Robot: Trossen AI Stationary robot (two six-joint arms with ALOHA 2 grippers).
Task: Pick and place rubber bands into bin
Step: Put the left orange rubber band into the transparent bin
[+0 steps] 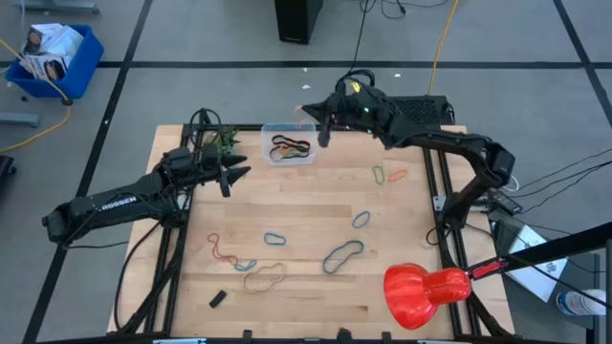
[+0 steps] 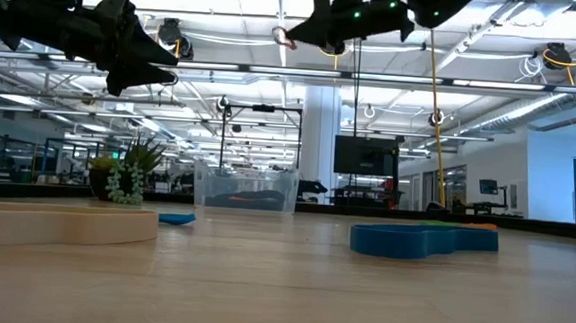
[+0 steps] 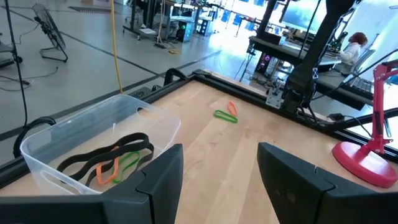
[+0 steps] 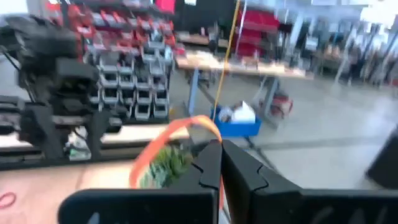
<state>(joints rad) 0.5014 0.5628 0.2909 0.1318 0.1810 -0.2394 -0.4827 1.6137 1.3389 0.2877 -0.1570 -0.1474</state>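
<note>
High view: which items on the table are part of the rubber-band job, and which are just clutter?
Job:
- clear plastic rectangular bin, bands inside
- loose thin rubber bands on wood
- orange rubber band pinched in right gripper

Clutter:
- red plastic lamp-shaped object
- small black block
- small green plant

My two arms are dark, almost black, built from long round links with thicker joints, and my left arm (image 1: pixel 115 204) carries a white word printed along its link, which I cannot read fully. Thin black cables run along both arms, and small green lights glow on the wrist of my right arm (image 1: pixel 421 134). My fingers (image 3: pixel 292 180) are matte black, flat and wedge-shaped.
</note>
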